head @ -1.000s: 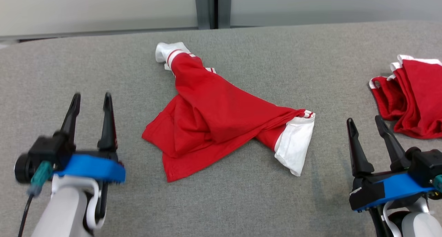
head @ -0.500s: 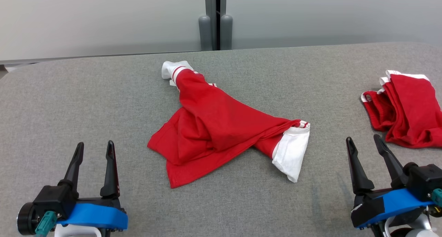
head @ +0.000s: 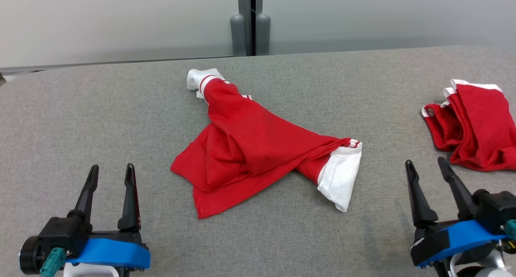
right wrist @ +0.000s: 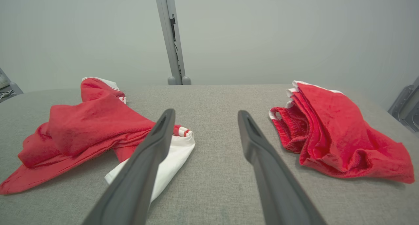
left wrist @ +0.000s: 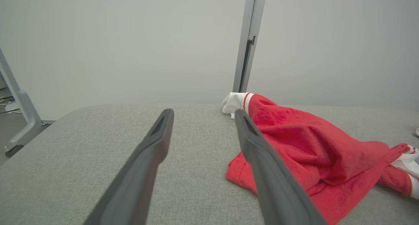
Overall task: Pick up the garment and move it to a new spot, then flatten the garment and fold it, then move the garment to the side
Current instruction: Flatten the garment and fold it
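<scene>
Comparing with a second earlier, I saw my left hand [head: 111,167] had drawn back to the near left, and the head view had tipped up, shifting the whole picture. The garment [head: 250,144] itself lay unmoved, crumpled mid-tabletop [head: 80,107]. Both the left hand and the right hand [head: 425,161] stood released and empty, so I judged the pickup not begun. A second red garment [head: 479,123] sat at the right, just beyond my right hand and well apart from the target. I judged the reach unobstructed.

The grey fabric-covered table [head: 80,119] carries two items. A crumpled red-and-white garment [head: 250,144] lies at centre. A second red garment [head: 479,123] lies at right.
</scene>
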Robot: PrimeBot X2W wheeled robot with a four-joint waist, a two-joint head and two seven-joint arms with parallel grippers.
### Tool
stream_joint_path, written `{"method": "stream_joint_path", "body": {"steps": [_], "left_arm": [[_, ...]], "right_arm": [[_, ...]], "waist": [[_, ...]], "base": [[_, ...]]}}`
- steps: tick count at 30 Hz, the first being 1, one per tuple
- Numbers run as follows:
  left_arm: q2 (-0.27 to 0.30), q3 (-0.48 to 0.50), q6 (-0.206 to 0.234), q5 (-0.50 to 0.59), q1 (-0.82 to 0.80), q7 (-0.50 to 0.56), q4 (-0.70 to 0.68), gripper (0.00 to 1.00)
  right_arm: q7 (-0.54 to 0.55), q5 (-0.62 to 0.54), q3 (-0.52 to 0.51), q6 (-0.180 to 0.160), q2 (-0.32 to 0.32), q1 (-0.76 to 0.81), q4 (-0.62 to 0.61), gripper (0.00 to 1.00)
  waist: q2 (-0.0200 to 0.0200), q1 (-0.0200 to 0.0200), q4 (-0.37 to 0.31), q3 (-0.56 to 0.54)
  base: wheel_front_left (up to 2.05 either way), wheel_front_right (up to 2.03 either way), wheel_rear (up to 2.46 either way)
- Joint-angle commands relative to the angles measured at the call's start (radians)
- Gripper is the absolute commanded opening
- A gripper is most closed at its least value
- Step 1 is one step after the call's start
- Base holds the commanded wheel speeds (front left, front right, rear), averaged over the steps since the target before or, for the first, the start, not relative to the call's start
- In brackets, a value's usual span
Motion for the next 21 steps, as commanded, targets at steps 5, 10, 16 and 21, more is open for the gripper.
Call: {"method": "stream_joint_path", "body": {"steps": [5,10,16,21], "left_arm": [[0.005,-0.007,0.002,0.003,-0.023,-0.001,-0.014,1.0],[-0.001,-0.015,-0.004,0.008,-0.053,-0.007,-0.018,1.0],[-0.016,-0.026,-0.017,0.009,-0.093,-0.021,-0.005,1.0],[-0.026,-0.035,-0.028,0.01,-0.118,-0.033,0.015,1.0]], "right_arm": [[0.042,-0.035,0.073,0.0,0.001,0.003,0.016,1.0],[0.077,-0.071,0.227,0.0,-0.026,-0.038,0.073,1.0],[0.075,-0.124,0.326,0.0,-0.048,-0.1,0.153,1.0],[0.067,-0.168,0.284,0.0,-0.035,-0.121,0.192,0.76]], "waist": [[0.0002,0.0,0.011,0.026],[0.0002,0.0,0.026,0.07],[0.0002,0.0,0.047,0.119],[0.0002,0.0,0.056,0.139]], "base": [[0.0,0.0,0.0],[0.0,0.0,0.0],[0.0,0.0,0.0],[0.0,0.0,0.0]]}}
